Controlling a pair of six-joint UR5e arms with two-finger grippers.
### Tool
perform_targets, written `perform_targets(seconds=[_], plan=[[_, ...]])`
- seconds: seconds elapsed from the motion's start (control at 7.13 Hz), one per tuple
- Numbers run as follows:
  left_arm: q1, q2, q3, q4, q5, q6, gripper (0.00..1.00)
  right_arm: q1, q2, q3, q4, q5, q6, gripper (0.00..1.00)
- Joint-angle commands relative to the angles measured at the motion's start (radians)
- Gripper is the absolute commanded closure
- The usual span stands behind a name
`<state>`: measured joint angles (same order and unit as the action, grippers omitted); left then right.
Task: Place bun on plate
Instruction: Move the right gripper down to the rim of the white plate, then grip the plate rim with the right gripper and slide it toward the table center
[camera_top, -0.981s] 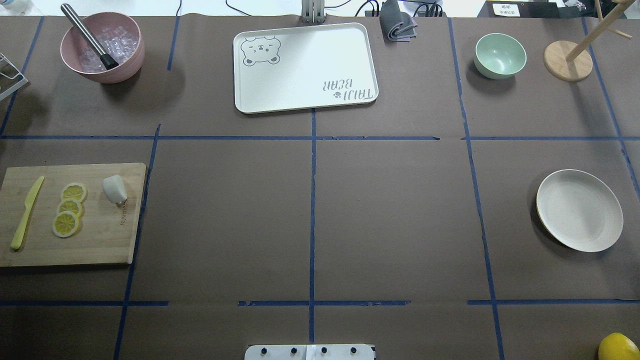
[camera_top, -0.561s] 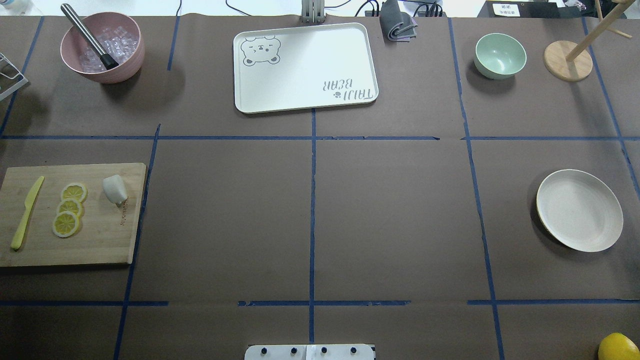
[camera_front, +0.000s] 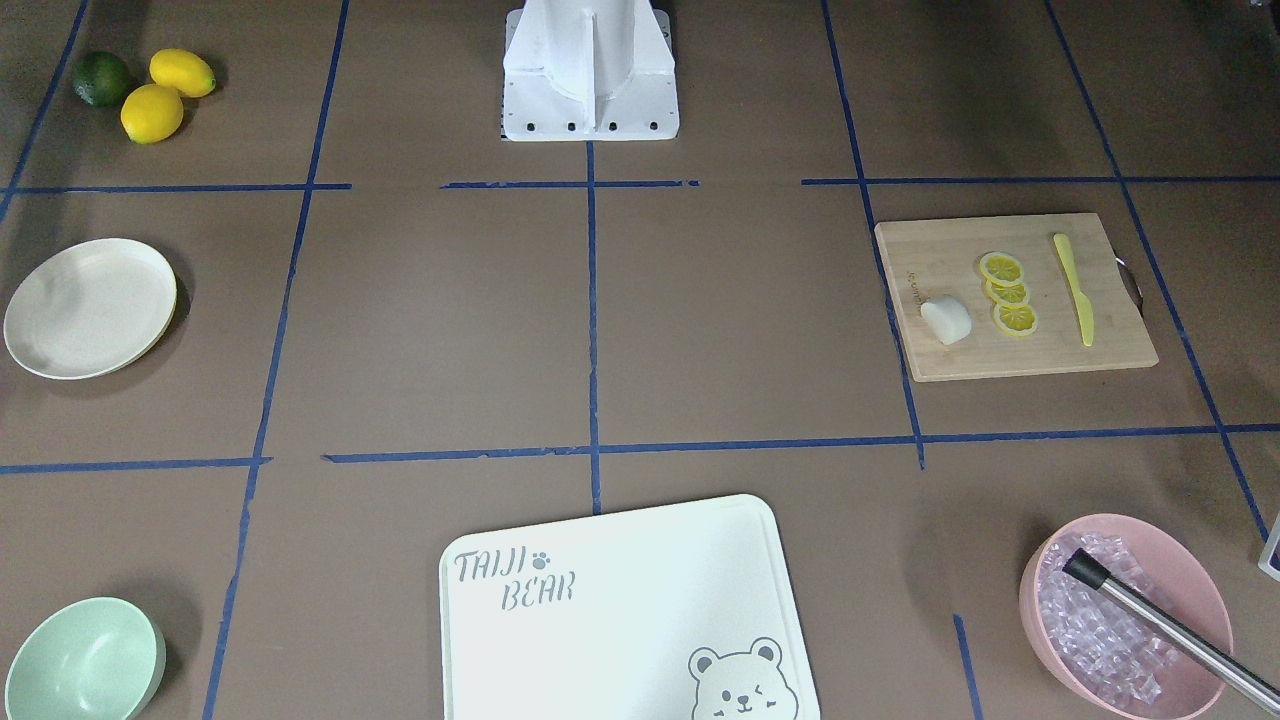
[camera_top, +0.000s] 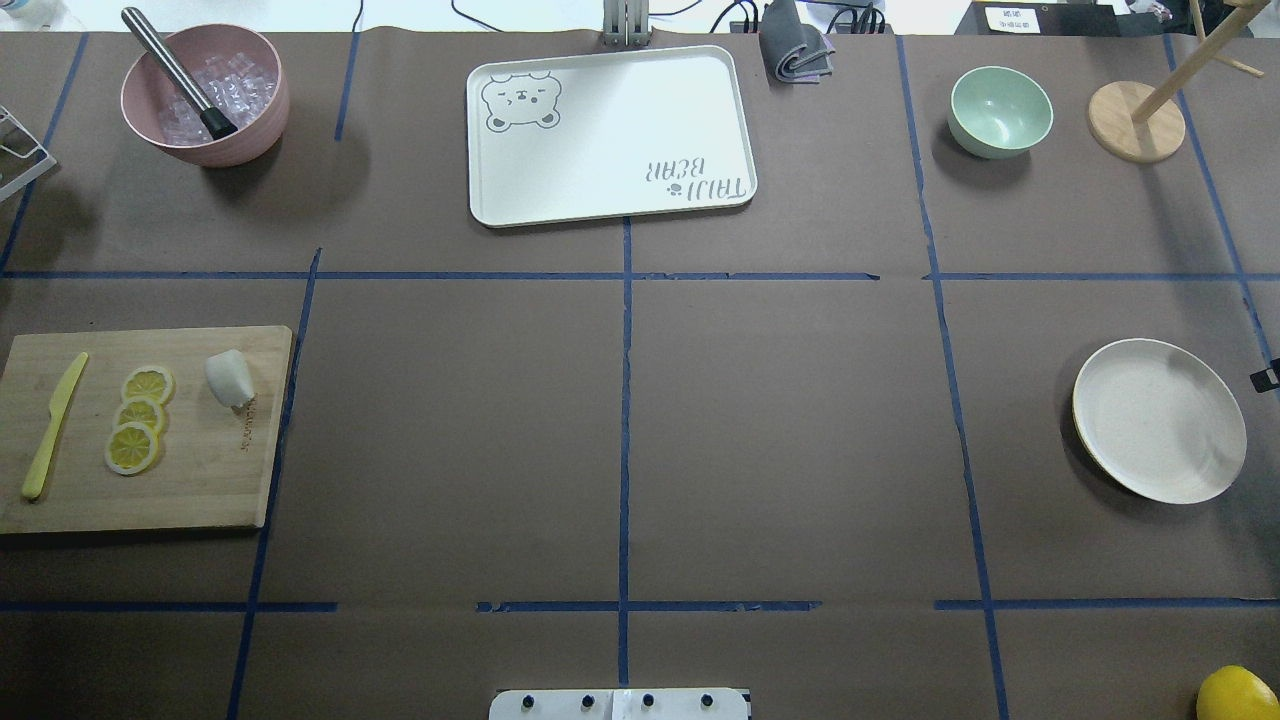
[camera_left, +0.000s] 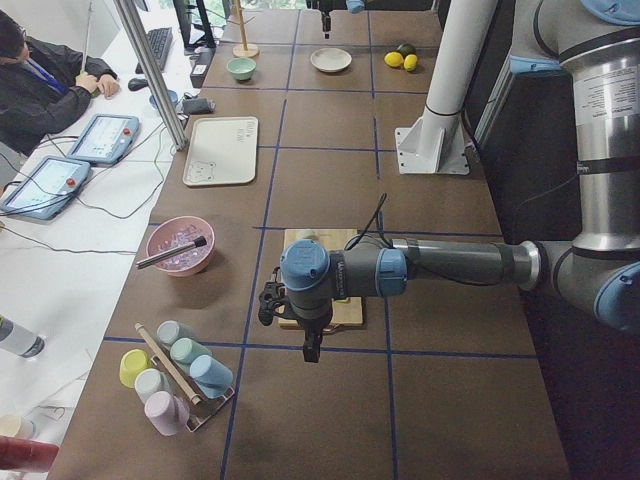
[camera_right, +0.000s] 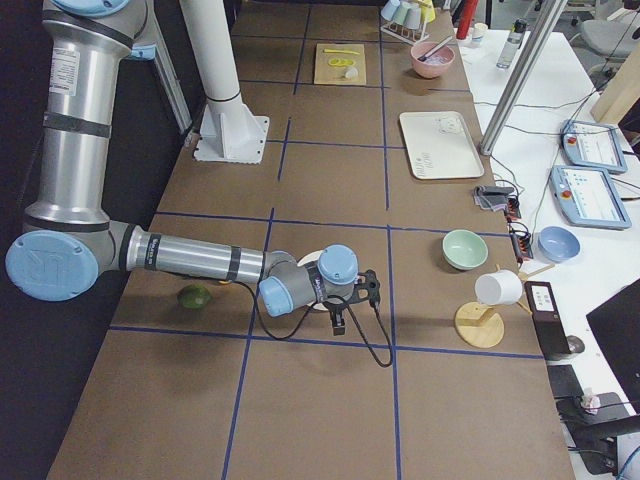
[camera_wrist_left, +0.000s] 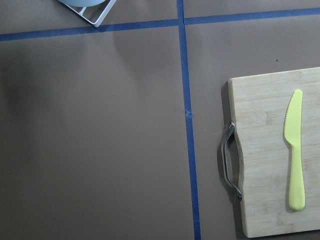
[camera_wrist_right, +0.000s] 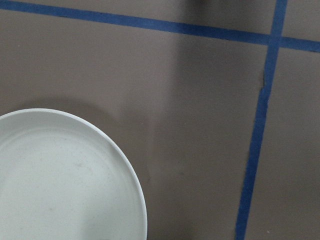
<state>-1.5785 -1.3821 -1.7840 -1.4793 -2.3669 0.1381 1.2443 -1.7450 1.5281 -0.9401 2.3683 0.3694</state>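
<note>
My left claw hangs off the cutting board's handle end; my right claw hangs beside the plate near the table's right edge; both are spread wide; bun sits on the board at its edge towards table centre, just beside the lemon slices.

The bun lies on the cutting board at left, seemingly just beside the lemon slices; the plate stands far right.

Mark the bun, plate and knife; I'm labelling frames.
bun (camera_top: 228, 378), overhead view, its top.
plate (camera_top: 1160, 420), overhead view, bare centre.
knife (camera_top: 54, 425), overhead view, mid-length.
</note>
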Motion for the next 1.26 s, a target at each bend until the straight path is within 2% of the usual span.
perform_targets(seconds=[0.0, 0.14, 0.28, 0.42, 0.56, 0.7, 1.12], plan=[[0.000, 0.000, 0.000, 0.001, 0.000, 0.000, 0.00, -0.087, -0.002, -0.061, 0.182, -0.049, 0.158, 0.01], [-0.001, 0.002, 0.000, 0.002, 0.000, 0.000, 0.00, -0.106, -0.002, -0.074, 0.190, -0.050, 0.158, 0.01], [-0.001, 0.008, -0.002, 0.001, 0.000, 0.000, 0.00, -0.117, -0.002, -0.075, 0.190, -0.067, 0.160, 0.06], [0.000, 0.009, -0.002, 0.001, 0.000, 0.000, 0.00, -0.118, -0.001, -0.075, 0.190, -0.067, 0.161, 0.50], [-0.001, 0.009, -0.002, 0.001, 0.000, 0.000, 0.00, -0.117, -0.001, -0.072, 0.192, -0.066, 0.160, 0.84], [0.000, 0.012, -0.002, 0.001, -0.002, 0.000, 0.00, -0.118, -0.001, -0.071, 0.198, -0.066, 0.160, 0.97], [0.000, 0.012, -0.002, -0.001, -0.002, 0.000, 0.00, -0.117, 0.013, -0.050, 0.201, -0.063, 0.163, 1.00]])
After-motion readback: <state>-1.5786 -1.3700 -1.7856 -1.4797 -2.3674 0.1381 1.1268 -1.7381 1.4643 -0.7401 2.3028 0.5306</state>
